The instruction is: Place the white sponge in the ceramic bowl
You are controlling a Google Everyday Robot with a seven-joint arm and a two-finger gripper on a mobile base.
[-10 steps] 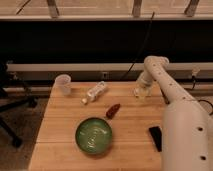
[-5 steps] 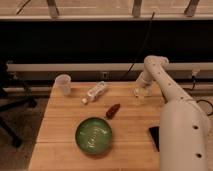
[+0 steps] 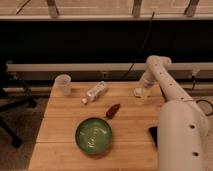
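Observation:
The green ceramic bowl (image 3: 94,135) sits on the wooden table (image 3: 60,125) at the front middle and holds nothing. My gripper (image 3: 142,94) is down at the table's far right, well behind and right of the bowl. A small off-white pad, the white sponge (image 3: 137,91), shows right at the gripper's tip, on the table. The gripper is open and does not hold it.
A translucent plastic cup (image 3: 63,84) stands at the back left. A clear bottle with a white label (image 3: 95,92) lies behind the bowl. A small dark red object (image 3: 113,110) lies between bottle and bowl. A black phone (image 3: 153,136) lies at the right, partly behind my arm.

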